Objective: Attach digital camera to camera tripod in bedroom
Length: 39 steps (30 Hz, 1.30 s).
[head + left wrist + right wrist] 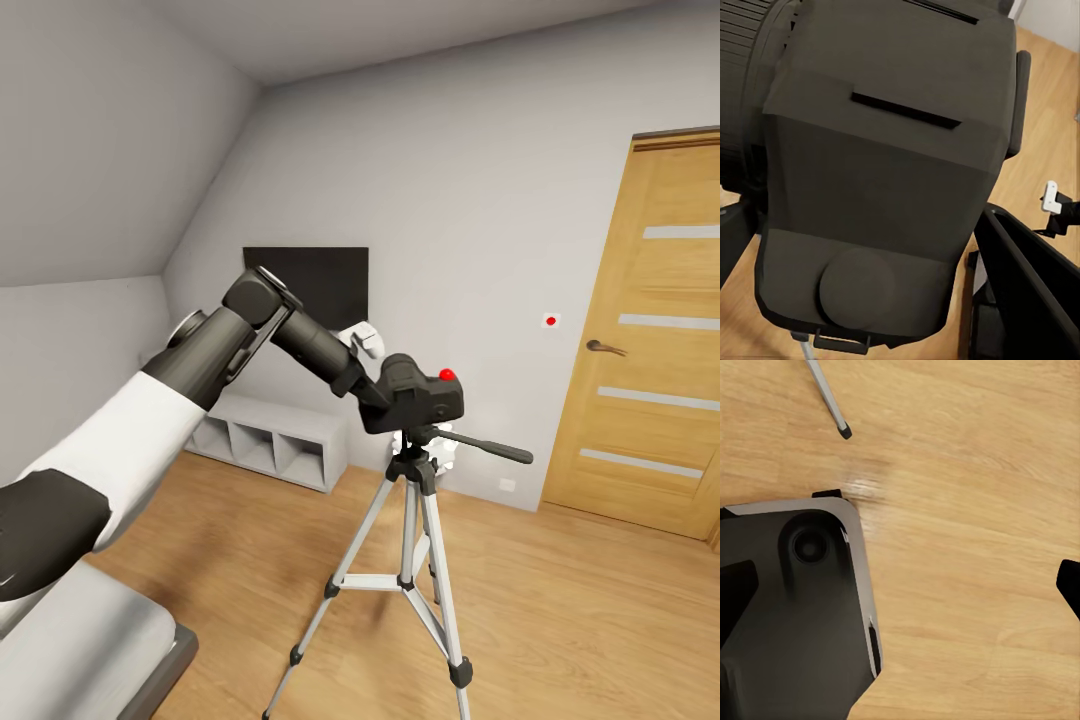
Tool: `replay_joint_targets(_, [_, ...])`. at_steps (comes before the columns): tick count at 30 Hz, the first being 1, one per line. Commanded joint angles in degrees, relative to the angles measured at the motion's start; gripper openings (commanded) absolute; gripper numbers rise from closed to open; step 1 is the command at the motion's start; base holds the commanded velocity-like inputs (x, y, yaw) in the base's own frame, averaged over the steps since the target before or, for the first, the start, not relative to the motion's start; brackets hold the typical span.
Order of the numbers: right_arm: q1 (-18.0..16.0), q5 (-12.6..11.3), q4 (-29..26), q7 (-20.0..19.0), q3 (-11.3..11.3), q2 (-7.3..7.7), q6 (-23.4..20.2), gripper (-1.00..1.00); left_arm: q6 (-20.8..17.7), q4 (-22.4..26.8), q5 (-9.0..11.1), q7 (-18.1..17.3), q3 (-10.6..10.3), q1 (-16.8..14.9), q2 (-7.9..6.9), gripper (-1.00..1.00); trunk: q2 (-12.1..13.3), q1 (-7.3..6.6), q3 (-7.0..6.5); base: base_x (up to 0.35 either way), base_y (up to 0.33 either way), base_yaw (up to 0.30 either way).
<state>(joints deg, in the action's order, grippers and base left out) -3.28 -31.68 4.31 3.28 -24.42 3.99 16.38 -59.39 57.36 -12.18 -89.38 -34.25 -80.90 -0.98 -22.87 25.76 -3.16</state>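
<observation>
One arm does all the work in the head view: the left gripper [375, 400] is reached out across the bedroom with the digital camera [415, 395] held right on top of the camera tripod [410, 540], its underside apparently touching the black head, though whether it's actually locked on can't be told from here. It's being kept level and square over the head, presumably so the base lines up with the mount. The camera is seen as a small matte-black body with a bright red button on top, and the tripod as silver-grey legs spread on the light wood floor [580, 600], black joints and a long black pan handle [485, 447] sticking out toward the wooden door [650, 340]. A dark wall TV [320, 280] and a low white shelf unit [270, 440] are seen behind, and a corner of the grey bed [110, 650] nearby. In the left wrist view the camera [885, 165] is pressed up close, ribbed lens at one edge, with a dark finger [1027, 285] alongside it, so the jaws are judged closed on the camera. In the right wrist view, wood floor is seen with one tripod foot [844, 432] and a dark grey-edged part of the robot [795, 607]; the black tips [1069, 585] of the right gripper are caught wide apart at opposite edges, so its jaws are open.
</observation>
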Motion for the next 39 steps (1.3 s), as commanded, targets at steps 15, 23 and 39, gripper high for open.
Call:
replay_joint_targets(15, [-0.1, -0.1, 0.2, 0.1, -0.4, -0.04, 0.2, 1.0, -0.6, -1.7, -0.7, -0.6, -0.4, -0.3, 1.36, -1.0, 0.0, 0.02, 0.02, 0.0, 0.0, 0.0])
replay_joint_targets(23, [-0.1, -0.1, 0.2, 0.1, -0.4, -0.11, 0.2, 1.0, -0.6, -1.8, -0.6, -0.6, -1.1, -0.3, 1.59, -1.0, 0.0, 0.02, 0.02, 0.0, 0.0, 0.0])
replay_joint_targets(39, [-0.1, 0.2, 0.2, 0.0, -0.5, -0.12, 0.3, 1.0, -0.6, 0.4, -0.6, -0.6, -1.6, -0.2, 1.57, -1.0, 0.0, 0.02, 0.02, 0.037, 0.012, 0.0])
